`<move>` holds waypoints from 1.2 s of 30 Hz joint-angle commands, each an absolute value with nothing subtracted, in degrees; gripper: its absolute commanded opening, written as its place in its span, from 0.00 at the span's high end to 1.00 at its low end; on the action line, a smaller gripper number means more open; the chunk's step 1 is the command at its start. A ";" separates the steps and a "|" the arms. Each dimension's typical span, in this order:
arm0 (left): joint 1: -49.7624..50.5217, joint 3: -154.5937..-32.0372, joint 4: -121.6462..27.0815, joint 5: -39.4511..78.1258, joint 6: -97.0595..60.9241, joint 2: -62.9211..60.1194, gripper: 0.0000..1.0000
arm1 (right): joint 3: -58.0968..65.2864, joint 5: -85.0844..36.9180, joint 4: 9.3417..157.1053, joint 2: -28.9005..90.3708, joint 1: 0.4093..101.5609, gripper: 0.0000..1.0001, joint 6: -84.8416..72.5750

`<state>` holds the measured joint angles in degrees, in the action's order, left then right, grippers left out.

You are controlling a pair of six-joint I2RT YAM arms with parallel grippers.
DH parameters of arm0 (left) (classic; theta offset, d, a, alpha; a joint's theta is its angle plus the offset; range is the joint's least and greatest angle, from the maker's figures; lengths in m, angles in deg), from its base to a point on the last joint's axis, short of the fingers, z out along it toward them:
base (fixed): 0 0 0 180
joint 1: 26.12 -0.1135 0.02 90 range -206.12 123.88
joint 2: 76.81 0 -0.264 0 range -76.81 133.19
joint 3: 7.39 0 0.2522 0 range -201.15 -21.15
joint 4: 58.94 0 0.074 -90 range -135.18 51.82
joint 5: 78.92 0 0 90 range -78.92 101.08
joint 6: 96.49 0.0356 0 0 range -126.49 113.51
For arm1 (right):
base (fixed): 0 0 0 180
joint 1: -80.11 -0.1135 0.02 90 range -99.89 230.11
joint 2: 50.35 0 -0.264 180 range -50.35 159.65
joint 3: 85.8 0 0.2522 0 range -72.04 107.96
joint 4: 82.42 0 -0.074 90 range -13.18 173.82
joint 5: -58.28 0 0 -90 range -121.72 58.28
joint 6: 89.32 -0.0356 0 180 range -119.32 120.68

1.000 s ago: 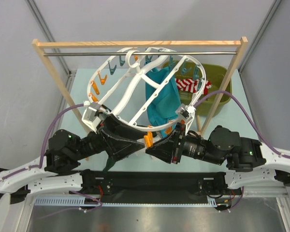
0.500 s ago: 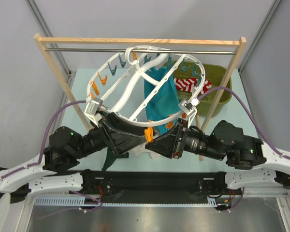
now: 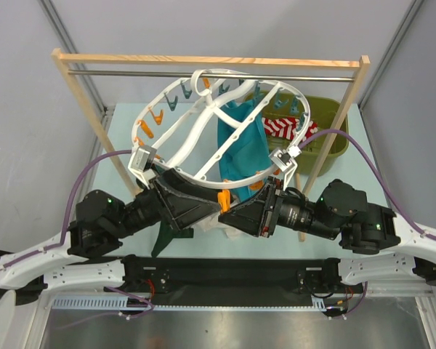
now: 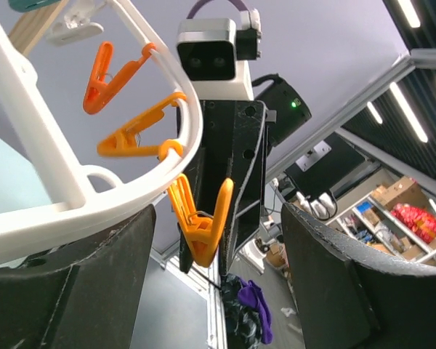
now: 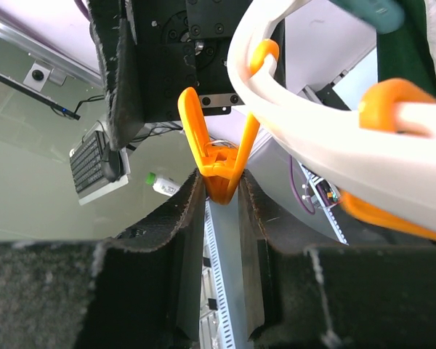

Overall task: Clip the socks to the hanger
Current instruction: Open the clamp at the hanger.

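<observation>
Pinched with right end effector (image 5: 221, 195) an orange clip (image 5: 218, 153) on the near rim of the white hanger (image 4: 73, 218); spread left end effector (image 4: 218, 225) wide under it. Showed striped socks (image 3: 280, 127) behind far-right rim, by green bin (image 3: 334, 138).

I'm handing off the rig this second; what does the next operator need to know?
The left pincer is open at the near rim of the hanger, gripping nothing.
The right pincer is shut on an orange clip on that rim.
The socks lie in the green bin, far right, unclipped.
Done: one clip grasped, no sock hung.
Left: fetch each sock and clip it on.
</observation>
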<state>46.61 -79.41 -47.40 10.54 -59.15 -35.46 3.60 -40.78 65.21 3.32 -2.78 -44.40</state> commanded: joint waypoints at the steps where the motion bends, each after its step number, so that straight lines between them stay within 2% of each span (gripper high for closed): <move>1: 46.74 -79.24 -45.62 6.43 -62.91 -35.84 0.25 | 4.25 -39.02 69.75 2.30 -2.68 1.00 -45.90; 4: 46.74 -77.49 -47.90 6.33 -64.58 -35.68 0.25 | 4.07 -38.84 69.76 2.56 -2.77 1.00 -45.64; 9: 46.74 -76.96 -51.42 6.25 -66.08 -34.01 0.31 | 3.46 -39.46 70.72 2.39 -2.42 1.00 -45.20; 14: 50.25 -73.98 -56.77 -0.34 -64.50 -35.06 0.36 | 2.76 -39.02 72.13 2.83 -2.24 1.00 -45.37; 36: 51.31 -72.13 -66.35 -3.78 -60.45 -35.50 0.36 | 1.61 -37.18 71.08 1.95 -0.57 1.00 -47.04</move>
